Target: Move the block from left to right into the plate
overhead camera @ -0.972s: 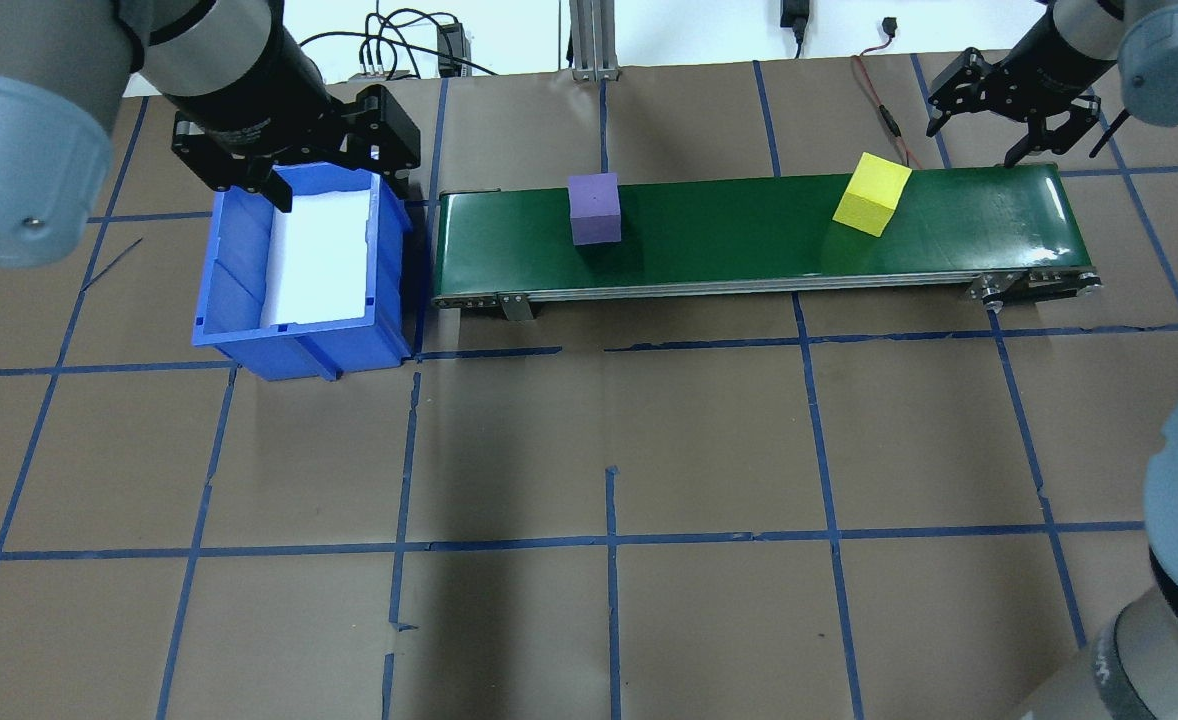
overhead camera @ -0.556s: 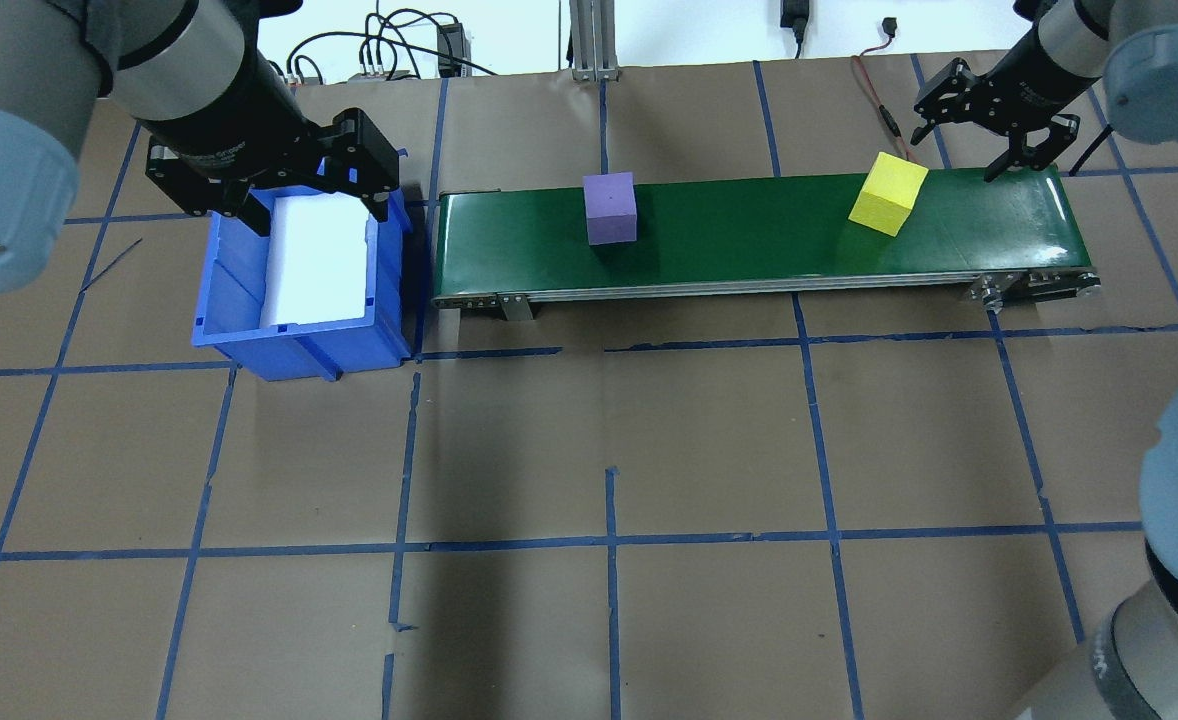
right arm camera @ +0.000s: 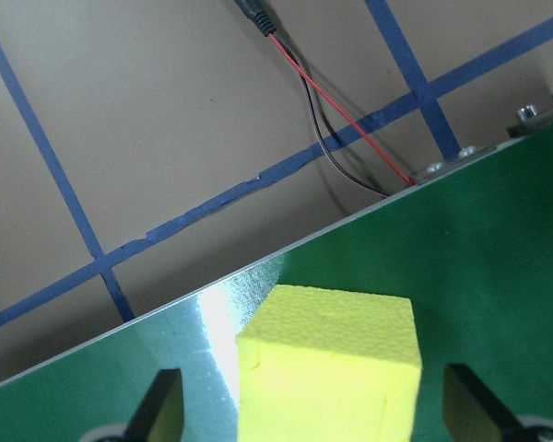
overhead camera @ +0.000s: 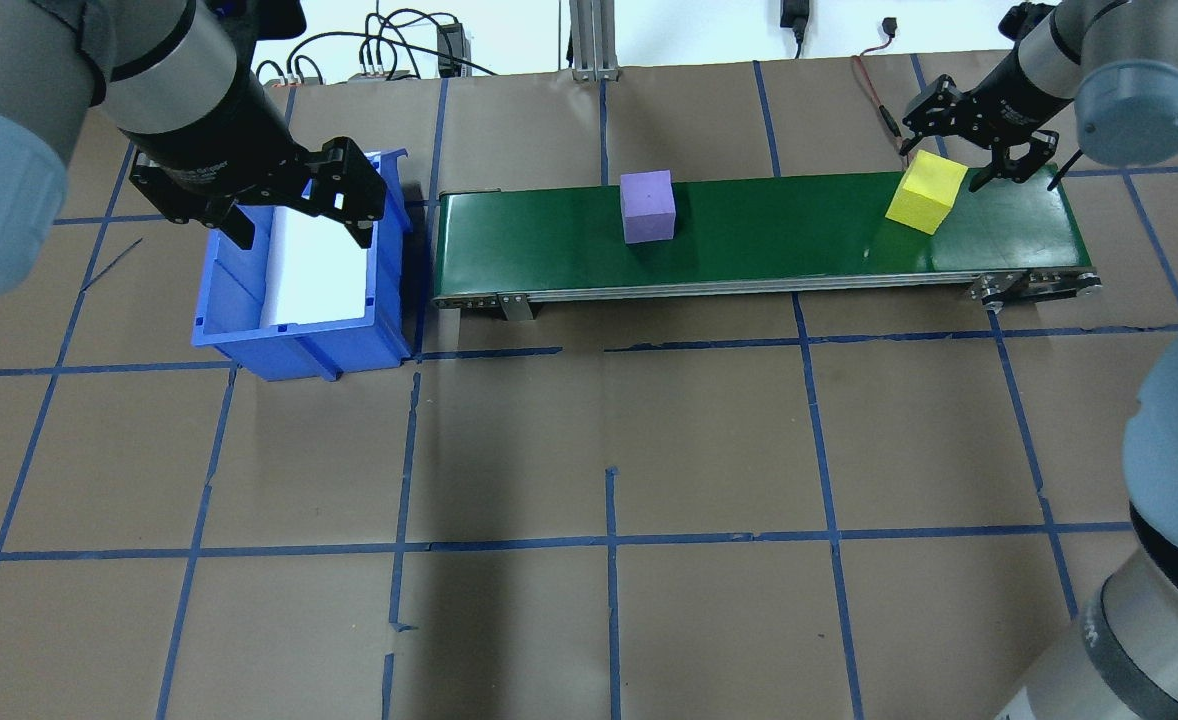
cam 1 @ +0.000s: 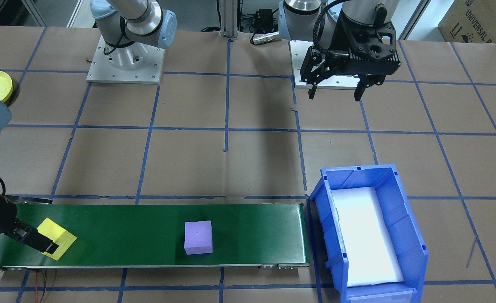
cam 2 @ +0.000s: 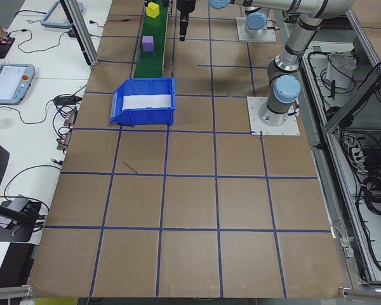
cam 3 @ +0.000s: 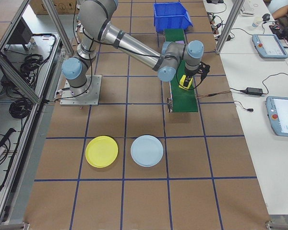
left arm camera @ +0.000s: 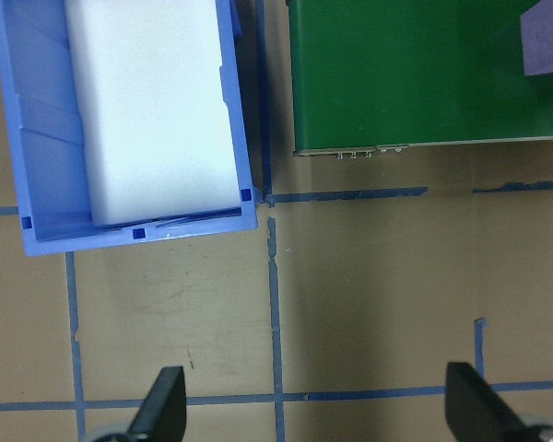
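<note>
— Since a second earlier, what had shifted?

— Both blocks had travelled along the green belt point(overhead camera: 749, 225) toward the robot's right. The purple block point(overhead camera: 647, 206) had slid from near the belt's left third to closer to its middle, and the yellow block point(overhead camera: 926, 192) had gone on toward the right end. The right claw point(overhead camera: 978, 160) had come down from beyond the belt's far corner to sit over the yellow block.

— Was the right claw gripping it?

— No. Its fingers were spread, one on either side of the yellow block, with a gap showing on both sides in the right wrist view. The block still sat on the belt, turned at an angle to its edges.

— And the left claw?

— The left claw point(overhead camera: 294, 215) was also spread and held nothing. It hung on the robot's side of the blue bin point(overhead camera: 239, 330), which stood on the surface just off the belt's left end, and it had drifted toward the robot. A white pad point(overhead camera: 319, 265) lay inside the bin.

— Where were the plates?

— On the robot's right, well apart from the belt: a yellow plate point(cam 3: 102, 151) and a pale blue plate point(cam 3: 147, 150) lay side by side on the brown, blue-taped surface point(overhead camera: 609, 450). Neither held a block.
</note>
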